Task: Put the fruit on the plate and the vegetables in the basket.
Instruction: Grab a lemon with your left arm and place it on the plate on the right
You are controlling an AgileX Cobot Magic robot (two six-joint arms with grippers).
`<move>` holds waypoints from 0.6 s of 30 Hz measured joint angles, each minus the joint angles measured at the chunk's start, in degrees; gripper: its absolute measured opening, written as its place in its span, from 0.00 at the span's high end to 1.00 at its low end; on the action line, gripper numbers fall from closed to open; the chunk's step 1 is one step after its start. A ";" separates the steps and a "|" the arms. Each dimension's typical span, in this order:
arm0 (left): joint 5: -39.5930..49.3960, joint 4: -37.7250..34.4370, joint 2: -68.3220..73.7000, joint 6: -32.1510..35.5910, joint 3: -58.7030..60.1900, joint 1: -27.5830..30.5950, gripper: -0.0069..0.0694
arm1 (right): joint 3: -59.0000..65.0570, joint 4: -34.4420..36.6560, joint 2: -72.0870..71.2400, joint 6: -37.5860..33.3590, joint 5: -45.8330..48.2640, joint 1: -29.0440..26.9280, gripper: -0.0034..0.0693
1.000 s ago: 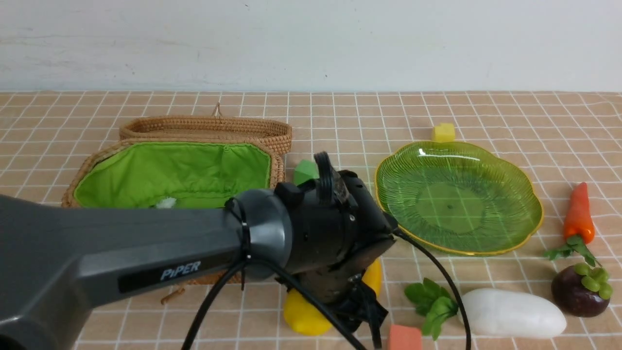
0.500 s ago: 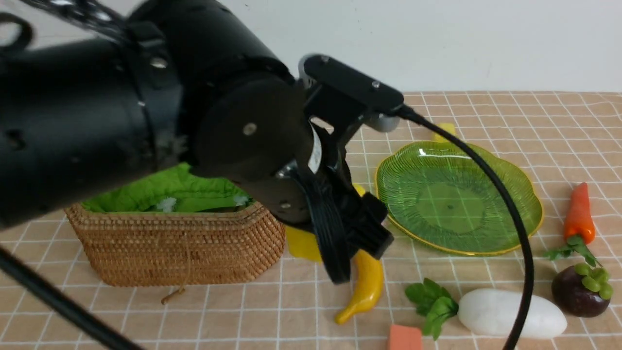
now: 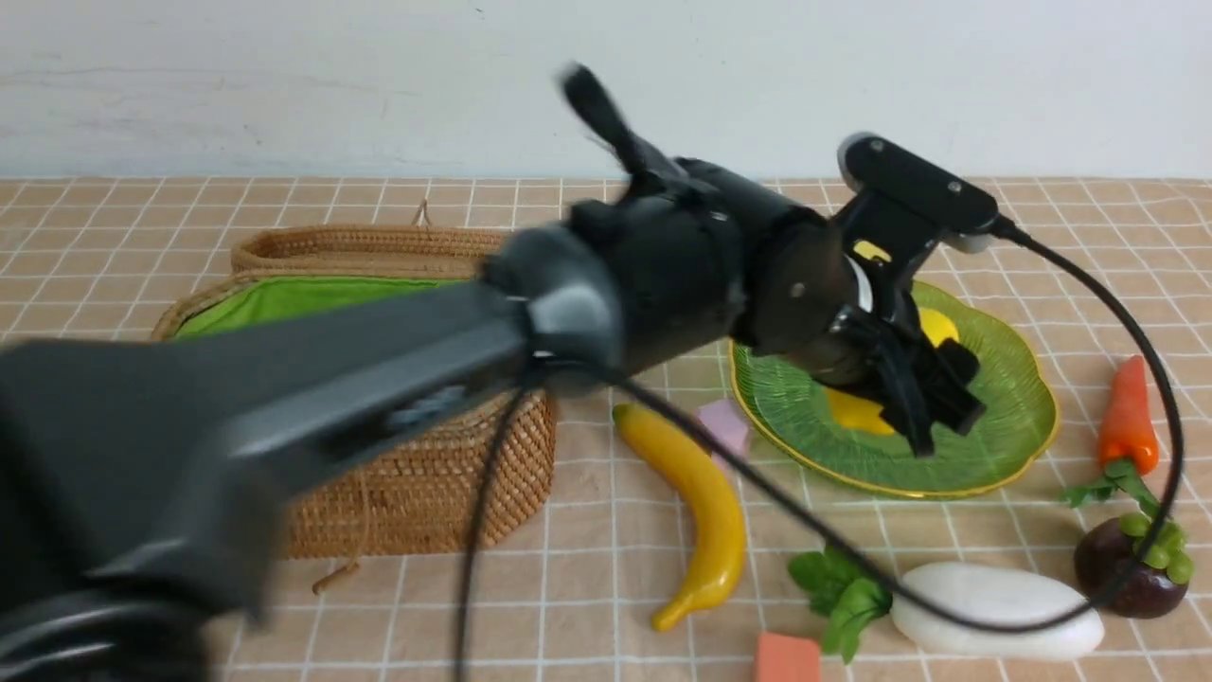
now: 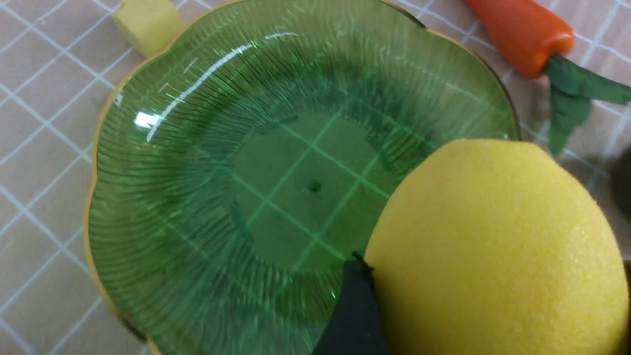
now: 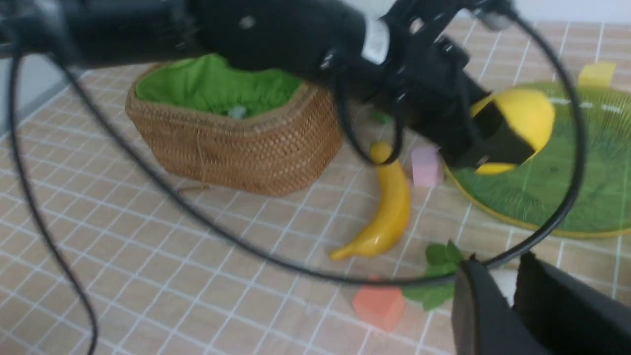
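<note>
Left claw [image 3: 914,403], clamped on the lemon [image 3: 852,414], has swung it over the plate [image 3: 1023,398], two o'clock from the banana [image 3: 705,502], seemingly ready to drop.

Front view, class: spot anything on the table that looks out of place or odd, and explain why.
The left arm's black cable droops low and crosses the white radish, where it might snag. A pink foam cube and an orange foam cube sit among the produce, though neither is fruit nor vegetable.
</note>
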 joint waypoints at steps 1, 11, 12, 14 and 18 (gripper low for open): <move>0.35 -0.02 2.92 0.00 -3.47 0.46 0.15 | 0.00 -0.17 0.00 0.23 1.70 0.00 0.76; 2.54 -0.25 16.58 0.05 -17.80 2.10 0.13 | -0.04 -3.05 0.00 1.33 6.95 0.00 0.76; 2.67 -0.37 16.44 0.05 -17.80 2.15 0.11 | -0.04 -3.47 0.00 1.73 6.95 0.00 0.76; 4.09 -0.53 15.65 0.05 -17.92 2.37 0.06 | -0.18 -5.14 0.00 3.19 6.95 0.00 0.76; 14.10 -1.17 10.81 -0.46 -17.92 2.98 0.04 | -1.60 -9.75 0.03 7.97 7.27 0.00 0.76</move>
